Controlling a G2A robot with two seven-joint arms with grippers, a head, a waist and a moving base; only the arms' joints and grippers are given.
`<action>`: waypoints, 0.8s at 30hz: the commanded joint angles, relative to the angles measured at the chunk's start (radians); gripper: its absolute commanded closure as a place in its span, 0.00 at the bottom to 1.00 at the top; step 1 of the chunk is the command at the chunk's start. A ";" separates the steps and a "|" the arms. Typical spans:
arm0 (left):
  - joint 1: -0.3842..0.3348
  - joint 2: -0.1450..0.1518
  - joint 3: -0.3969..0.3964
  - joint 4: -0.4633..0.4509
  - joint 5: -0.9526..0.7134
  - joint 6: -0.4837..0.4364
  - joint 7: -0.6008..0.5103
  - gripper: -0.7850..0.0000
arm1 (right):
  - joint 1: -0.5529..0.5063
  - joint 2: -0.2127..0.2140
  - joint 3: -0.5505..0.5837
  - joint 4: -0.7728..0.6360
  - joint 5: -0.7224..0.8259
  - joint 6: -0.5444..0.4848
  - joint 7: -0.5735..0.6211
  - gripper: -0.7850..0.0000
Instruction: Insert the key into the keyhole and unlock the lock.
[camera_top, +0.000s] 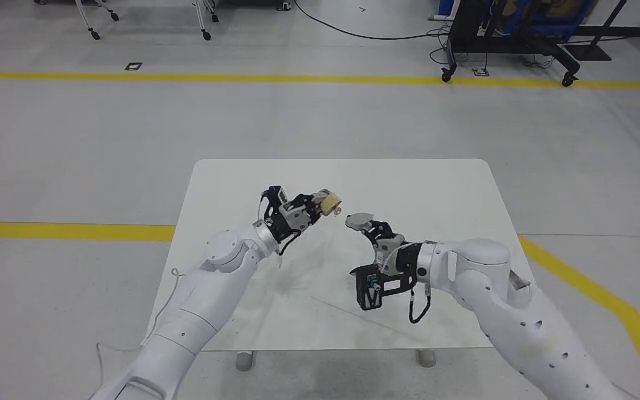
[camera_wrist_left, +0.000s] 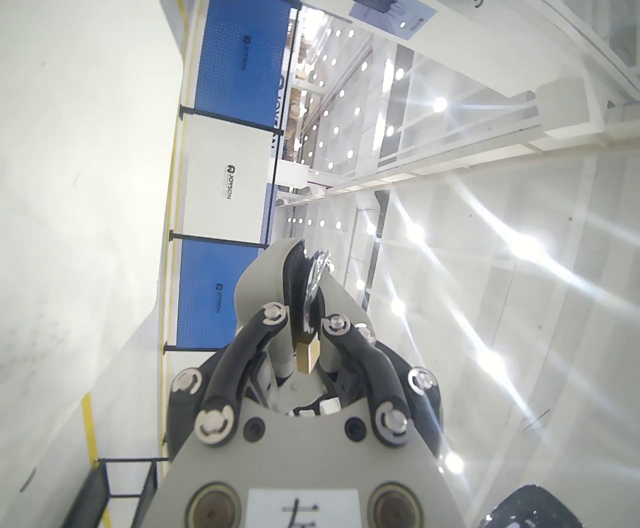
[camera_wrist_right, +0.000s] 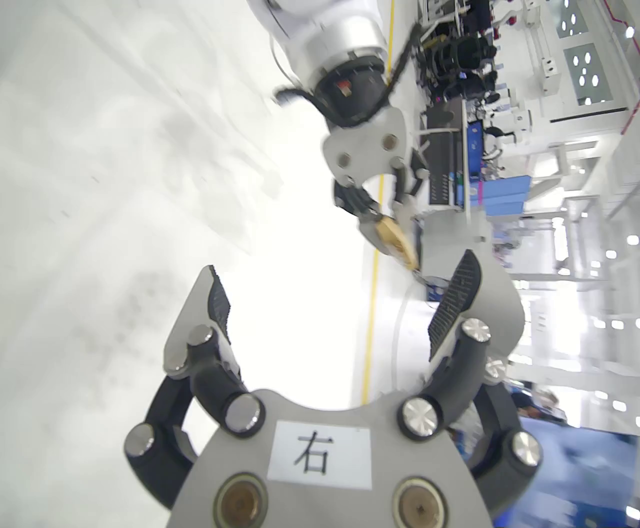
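A brass padlock (camera_top: 331, 204) is held above the middle of the white table (camera_top: 440, 190) by my left gripper (camera_top: 316, 207), which is shut on it. In the left wrist view the padlock's brass body (camera_wrist_left: 307, 354) sits between the fingers and its silver shackle (camera_wrist_left: 318, 267) points outward. My right gripper (camera_top: 367, 226) is just right of the lock, open and holding nothing. In the right wrist view the padlock (camera_wrist_right: 394, 239) lies ahead of the open right gripper (camera_wrist_right: 340, 272). A thin metal piece (camera_wrist_right: 419, 274) sticks out of the lock's end; I cannot tell whether it is the key.
The table surface around and in front of both arms is bare white. Yellow floor lines (camera_top: 300, 78) run behind the table, and a dark wheeled frame (camera_top: 520, 40) stands far back right.
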 joint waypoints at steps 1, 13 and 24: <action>0.004 0.001 -0.005 0.003 0.033 -0.059 -0.004 1.00 | 0.007 -0.004 -0.013 0.056 0.138 -0.044 -0.008 0.78; -0.001 0.002 -0.013 -0.011 0.110 -0.109 -0.089 1.00 | 0.089 -0.018 -0.051 0.130 0.207 -0.062 0.010 1.00; -0.012 0.008 -0.037 -0.030 0.160 -0.120 -0.132 1.00 | 0.157 -0.025 -0.058 0.178 0.225 -0.056 0.036 1.00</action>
